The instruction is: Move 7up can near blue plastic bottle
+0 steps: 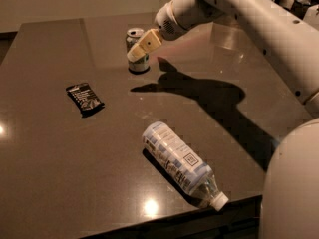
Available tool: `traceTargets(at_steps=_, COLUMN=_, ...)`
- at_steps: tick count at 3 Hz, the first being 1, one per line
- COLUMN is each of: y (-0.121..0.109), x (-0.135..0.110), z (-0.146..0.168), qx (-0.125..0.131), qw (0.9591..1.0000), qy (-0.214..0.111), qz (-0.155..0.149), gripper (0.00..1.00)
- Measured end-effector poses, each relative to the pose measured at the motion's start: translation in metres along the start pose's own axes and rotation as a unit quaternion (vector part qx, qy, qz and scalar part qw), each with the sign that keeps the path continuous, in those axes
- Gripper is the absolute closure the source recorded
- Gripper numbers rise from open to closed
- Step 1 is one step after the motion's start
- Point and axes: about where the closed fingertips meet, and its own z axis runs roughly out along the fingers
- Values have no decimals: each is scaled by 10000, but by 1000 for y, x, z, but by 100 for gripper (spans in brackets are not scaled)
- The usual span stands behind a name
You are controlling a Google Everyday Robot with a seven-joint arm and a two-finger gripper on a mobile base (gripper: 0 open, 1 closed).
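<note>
We log: 7up can [134, 34] upright, far on bench [50, 158]; claw [135, 53] overlapping it, open, not gripping it; black wrapper [84, 97] left; blue plastic bottle [182, 163] lying near front edge, well apart

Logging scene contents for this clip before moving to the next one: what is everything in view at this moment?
7up can: one, greenish-silver, upright at the far side of the table, partly covered by the tool.
blue plastic bottle: one, clear with a pale blue-and-white label and white cap, lying on its side near the front edge, cap toward the front right.
snack bar wrapper: one, black, flat on the left part.
table: one, dark glossy brown, bears all three.
arm: one, white, reaching in from the upper right.
tool: one, tan, at the can, overlapping its upper part; contact cannot be told.
</note>
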Motion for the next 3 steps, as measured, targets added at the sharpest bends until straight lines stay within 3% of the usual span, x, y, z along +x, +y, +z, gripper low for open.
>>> traceTargets(at_steps=1, y=-1, x=-8, z=24, qx=-95, qw=9999, qy=-33, qz=33, gripper=0)
traceTargets(at_steps=2, y=-2, x=-14, z=39, qx=-189, qw=9998, qy=-50, qz=78, gripper=16)
traceTargets(at_steps=3, y=2, x=-19, z=40, qx=-298, qw=9994, qy=-143, qz=57, gripper=49)
